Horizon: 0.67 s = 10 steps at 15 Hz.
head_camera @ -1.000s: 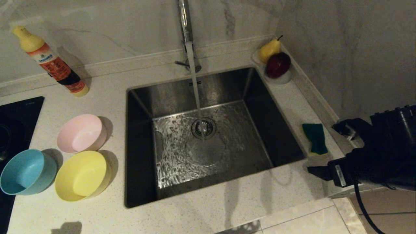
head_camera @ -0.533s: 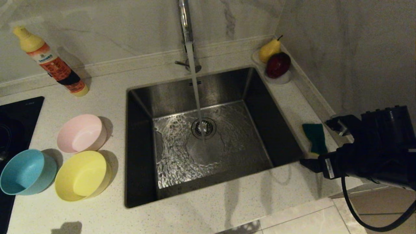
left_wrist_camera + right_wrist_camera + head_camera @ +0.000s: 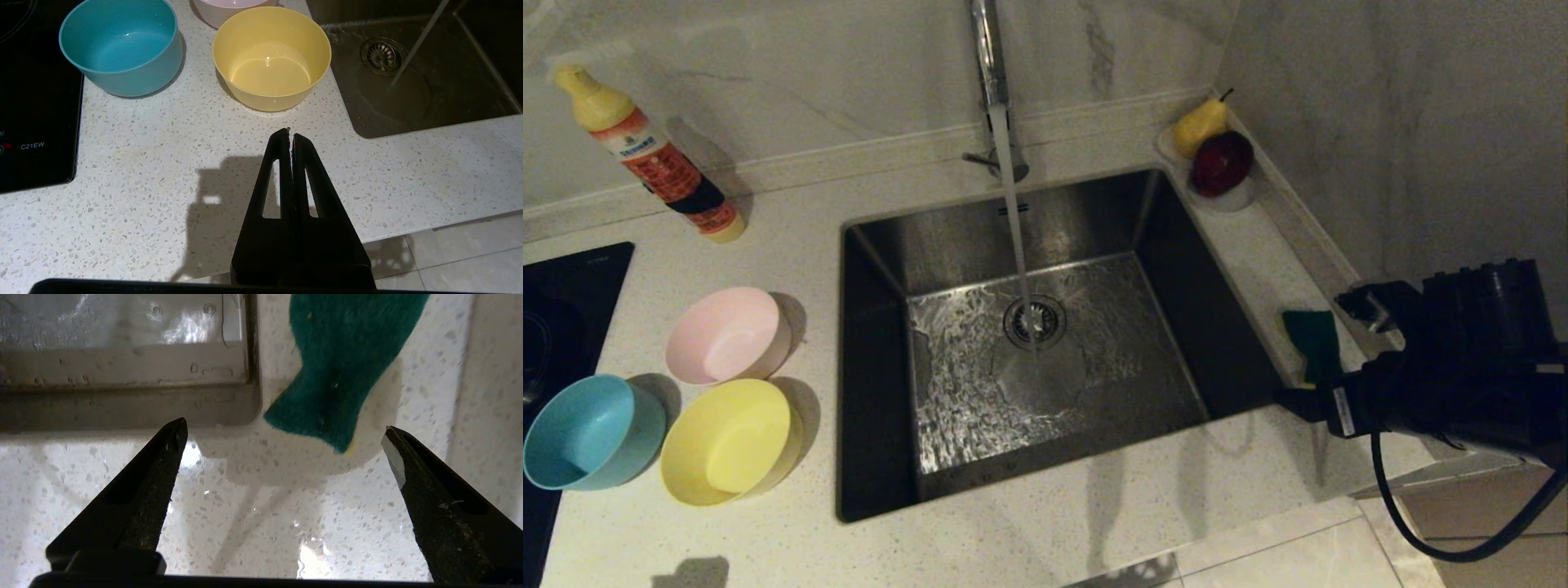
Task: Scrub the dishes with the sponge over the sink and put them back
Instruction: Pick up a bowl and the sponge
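The sponge (image 3: 339, 371) lies just ahead of the wide-open, empty right gripper (image 3: 286, 433), seemingly untouched.

Head view high over sink (image 3: 1045, 343); wrist views close, sharing its rim.

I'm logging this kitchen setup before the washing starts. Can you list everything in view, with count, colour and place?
Small round plastic bowls: 3, pale pink, yellow, light blue; counter left of the sink.
Square stainless steel sink: 1, steel grey; centre, water running into it.
Tall chrome tap: 1, silver; behind the sink.
Waisted sponge: 1, dark green over yellow; counter right of the sink.
Detergent bottle: 1, orange with yellow cap; far left by the wall.
Small white dish: 1; far right corner, holding a yellow pear and a dark red apple.
Black stove top: 1; left edge.
Left pincer: shut, above the counter near the yellow bowl.
Right pincer: open, just short of the sponge.
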### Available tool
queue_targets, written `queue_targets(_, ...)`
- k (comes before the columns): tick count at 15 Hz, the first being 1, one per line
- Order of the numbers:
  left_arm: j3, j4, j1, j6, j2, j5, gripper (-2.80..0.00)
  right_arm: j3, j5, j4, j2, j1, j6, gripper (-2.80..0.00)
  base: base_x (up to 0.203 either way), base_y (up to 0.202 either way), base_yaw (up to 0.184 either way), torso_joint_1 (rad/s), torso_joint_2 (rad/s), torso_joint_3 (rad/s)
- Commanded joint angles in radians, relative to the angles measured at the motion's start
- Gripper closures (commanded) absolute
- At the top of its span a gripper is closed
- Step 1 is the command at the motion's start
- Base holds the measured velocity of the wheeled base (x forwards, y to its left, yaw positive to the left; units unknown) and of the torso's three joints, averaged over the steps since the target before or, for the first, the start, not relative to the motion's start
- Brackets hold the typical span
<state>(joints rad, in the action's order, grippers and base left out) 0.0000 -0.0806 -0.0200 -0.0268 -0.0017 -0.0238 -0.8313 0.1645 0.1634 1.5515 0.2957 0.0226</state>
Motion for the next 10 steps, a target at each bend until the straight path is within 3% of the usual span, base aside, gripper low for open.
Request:
queue_targets(1,0.032,-0.001,0.0,-0.001,0.0,-0.001,0.0,-0.011,0.001,0.001,0.005,0.0,-0.001,-2.8,0.0,0.0,0.0,0.0,0.0,0.0)
queue_targets(10,0.032,-0.001,0.0,-0.001,0.0,-0.001,0.0,-0.046,-0.011,0.002,0.022,-0.05,-0.01,-2.8,0.0,0.0,0.0,0.0,0.0,0.0)
